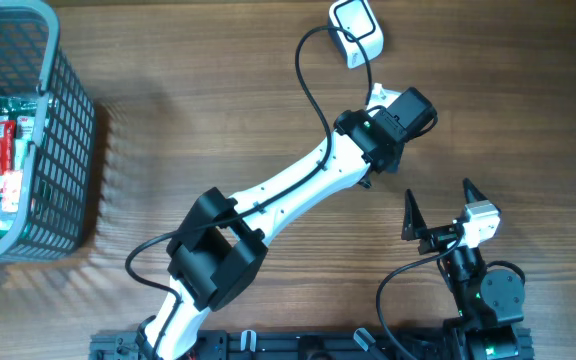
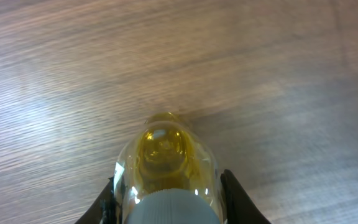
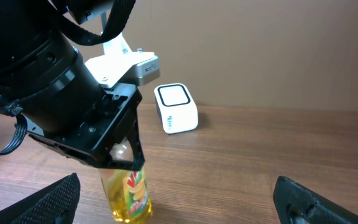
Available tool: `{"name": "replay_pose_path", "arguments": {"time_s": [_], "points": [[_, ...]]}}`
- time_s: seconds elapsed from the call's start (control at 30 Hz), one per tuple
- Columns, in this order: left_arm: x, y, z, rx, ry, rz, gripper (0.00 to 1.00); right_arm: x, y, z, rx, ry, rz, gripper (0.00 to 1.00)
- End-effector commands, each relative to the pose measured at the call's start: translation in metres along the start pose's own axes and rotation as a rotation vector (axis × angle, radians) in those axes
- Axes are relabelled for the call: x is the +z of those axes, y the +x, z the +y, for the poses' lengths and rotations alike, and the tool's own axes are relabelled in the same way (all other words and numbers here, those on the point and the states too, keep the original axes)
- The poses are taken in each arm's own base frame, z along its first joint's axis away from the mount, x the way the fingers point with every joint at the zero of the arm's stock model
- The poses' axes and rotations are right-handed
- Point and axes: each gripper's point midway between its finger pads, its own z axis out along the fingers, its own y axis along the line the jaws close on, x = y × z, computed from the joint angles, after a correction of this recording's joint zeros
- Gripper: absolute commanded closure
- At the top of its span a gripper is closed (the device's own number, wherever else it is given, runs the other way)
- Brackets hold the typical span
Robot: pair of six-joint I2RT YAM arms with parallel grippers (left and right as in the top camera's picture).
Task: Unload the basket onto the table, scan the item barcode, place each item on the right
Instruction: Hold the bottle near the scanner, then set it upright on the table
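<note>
**Bottle clamped at a tilt beside the scanner**

Item under inspection: a clear plastic bottle of yellow liquid with a grey ribbed cap and a red, yellow and green label. It is held tilted over the brown wood-grain table, right of centre and toward the far edge. It is near the scanner but not touching it. The label print is too small to read, and a barcode may be there but cannot be made out.

The left gripper points down at a slant over the bottle. Its two black fingers press against opposite sides of the bottle's shoulder, just below the cap. In the overhead view the wrist hides the bottle completely.

The white rounded box scanner, with its dark-framed window on top, sits on the table just beyond the left gripper. A black cable curves from the left gripper back along the left arm.

The right gripper is near the table's front right edge, well clear of the bottle. Its fingers are spread wide and hold nothing. Its camera faces the bottle and the scanner.

A grey plastic mesh basket stands at the far left of the table, well away from everything else. It holds packaged goods in red, white and green wrapping.
</note>
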Motion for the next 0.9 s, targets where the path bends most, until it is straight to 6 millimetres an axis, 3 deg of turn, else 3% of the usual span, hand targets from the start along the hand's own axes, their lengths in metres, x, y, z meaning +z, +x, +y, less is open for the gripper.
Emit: {"name": "replay_pose_path", "arguments": {"time_s": [0.0,0.27,0.37,0.53,0.7,0.8,0.87], "points": [[0.002,-0.003,0.012,-0.079,-0.081,-0.04,0.81,0.0,-0.001,0.0,-0.012,-0.003,-0.006,0.0],[0.002,0.002,0.014,-0.104,-0.092,-0.024,0.75,0.0,-0.001,0.0,-0.012,-0.003,-0.006,0.0],[0.002,0.004,0.015,-0.101,-0.094,-0.015,0.49,0.0,-0.001,0.0,-0.012,-0.003,-0.006,0.0],[-0.004,0.0,0.015,-0.093,-0.088,-0.026,0.25,0.0,-0.001,0.0,-0.012,-0.003,-0.006,0.0],[-0.052,-0.034,0.017,-0.063,-0.025,-0.13,0.14,0.0,-0.001,0.0,-0.012,-0.003,-0.006,0.0],[-0.111,-0.07,0.045,-0.134,0.02,-0.256,0.09,0.0,-0.001,0.0,-0.012,-0.003,-0.006,0.0],[-0.136,-0.085,0.062,-0.151,0.028,-0.312,0.09,0.0,-0.001,0.0,-0.013,-0.003,-0.006,0.0]]}}
